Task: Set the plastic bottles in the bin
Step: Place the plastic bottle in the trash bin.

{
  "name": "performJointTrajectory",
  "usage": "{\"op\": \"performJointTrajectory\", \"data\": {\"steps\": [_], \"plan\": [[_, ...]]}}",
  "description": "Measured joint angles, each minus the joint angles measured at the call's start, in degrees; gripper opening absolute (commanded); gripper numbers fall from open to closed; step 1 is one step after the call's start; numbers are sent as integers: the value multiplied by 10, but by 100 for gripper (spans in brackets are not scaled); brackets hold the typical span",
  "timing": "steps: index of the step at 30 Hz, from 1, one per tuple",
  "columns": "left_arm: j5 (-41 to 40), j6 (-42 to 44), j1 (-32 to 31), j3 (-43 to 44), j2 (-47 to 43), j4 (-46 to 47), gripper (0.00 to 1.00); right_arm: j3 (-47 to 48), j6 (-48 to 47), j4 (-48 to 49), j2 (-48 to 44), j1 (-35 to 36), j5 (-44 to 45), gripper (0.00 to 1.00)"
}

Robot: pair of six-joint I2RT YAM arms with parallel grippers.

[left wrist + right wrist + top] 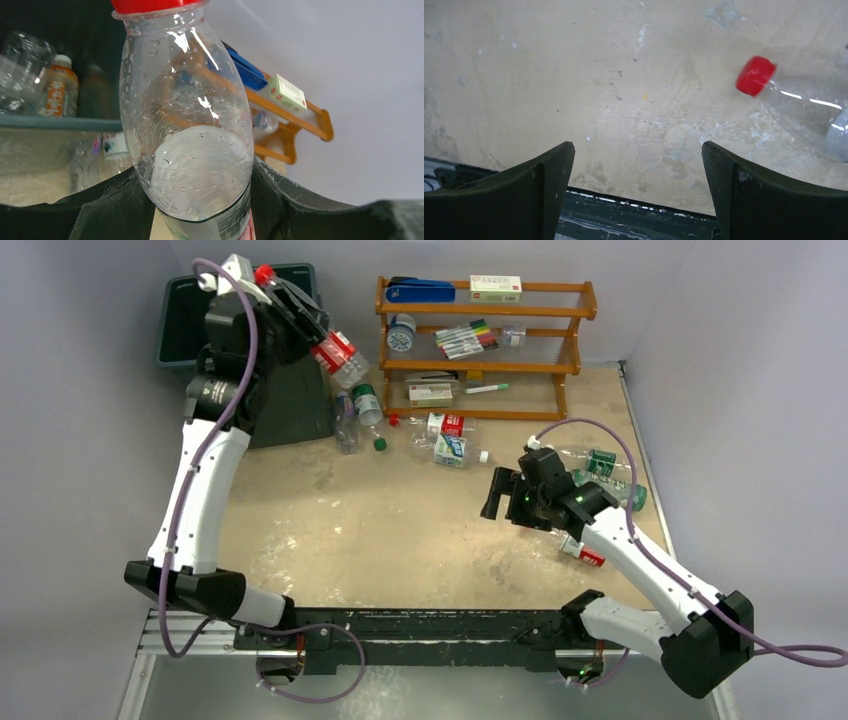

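Note:
My left gripper is raised at the back left and is shut on a clear red-capped plastic bottle. The bottle's cap end points over the dark green bin. In the left wrist view this bottle fills the space between the jaws, with the bin's rim behind it and an orange-labelled bottle inside. Several more bottles lie on the table: two by the bin, two in the middle, green-labelled ones on the right. My right gripper hangs open and empty over bare table; a red-capped bottle lies to its right.
An orange wooden rack stands at the back holding marker pens, small boxes and a blue stapler. A red-labelled bottle lies partly under the right arm. The black base rail runs along the near edge.

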Motion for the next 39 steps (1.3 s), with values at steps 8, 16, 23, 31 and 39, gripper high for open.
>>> {"op": "performJointTrajectory", "data": {"steps": [8,16,23,31,39], "plan": [[89,-42,138,34,54,42,54,-36,91,-41,-17,-7,18,100],[170,-117,256,34,107,136,54,-45,183,-73,-97,-9,37,100],[197,-142,290,34,156,186,56,-45,252,-129,-100,-10,72,100],[209,-139,317,35,196,183,68,-45,276,-127,-99,-10,75,100],[215,-118,343,61,221,148,78,10,240,-83,-41,-16,73,100]]}}
